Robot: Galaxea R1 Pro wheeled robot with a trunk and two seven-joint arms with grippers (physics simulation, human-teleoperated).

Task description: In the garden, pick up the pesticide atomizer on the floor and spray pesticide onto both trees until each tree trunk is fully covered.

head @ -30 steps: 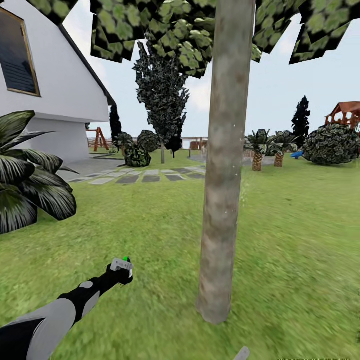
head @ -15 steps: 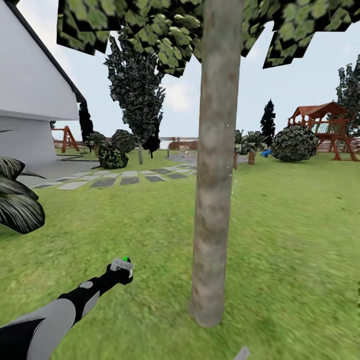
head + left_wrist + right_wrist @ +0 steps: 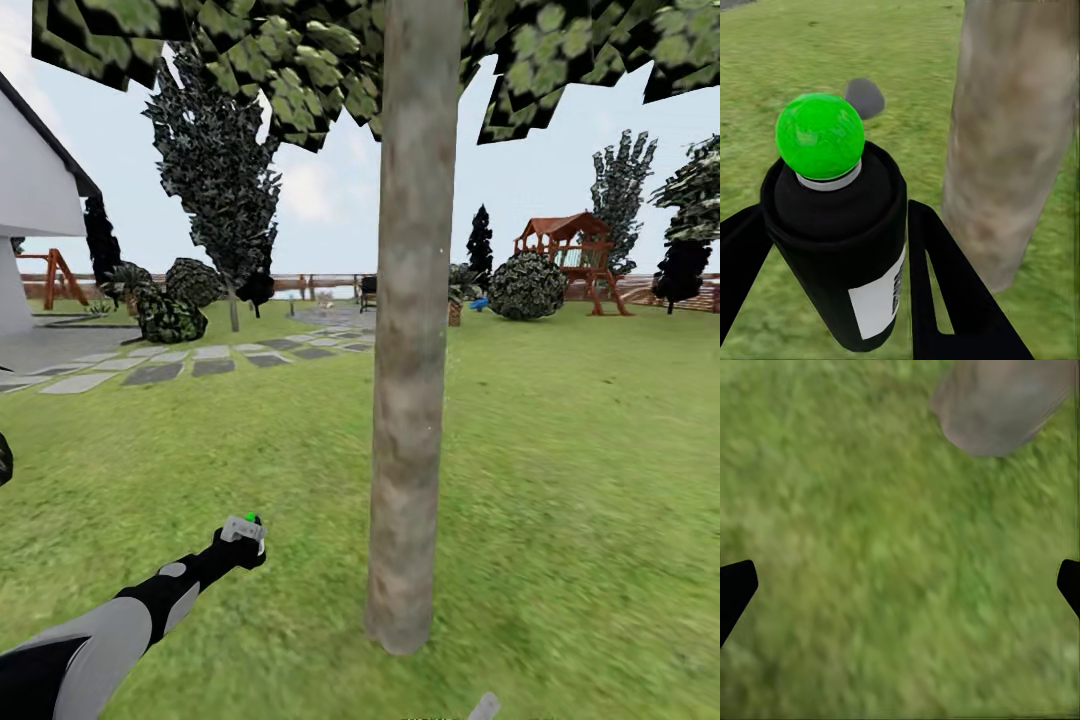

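The pesticide atomizer (image 3: 832, 225) is already clamped between the left gripper (image 3: 243, 535) jaws beside the tree trunk (image 3: 410, 330), whose coverage cannot be judged, while the right gripper (image 3: 900, 585) jaws are held apart over grass.

Far back on the right, a wooden playset (image 3: 570, 250) with a red-brown roof. Just left of the playset and touching it in the picture, a round dark shrub (image 3: 527, 285). Further left of the playset, a small blue thing (image 3: 481, 303), too small to tell, and a short palm (image 3: 455, 290). Above those, a narrow dark conifer (image 3: 480, 240). Right of the playset, one more tall conifer (image 3: 620, 195). Well left of the playset, a big dark conifer (image 3: 215, 160), low shrubs (image 3: 170, 315) and grey stepping stones (image 3: 180, 360). Farthest from the playset, a white house (image 3: 30, 190) and a red swing frame (image 3: 55, 278). Behind the playset, a brown slat fence (image 3: 320, 285).
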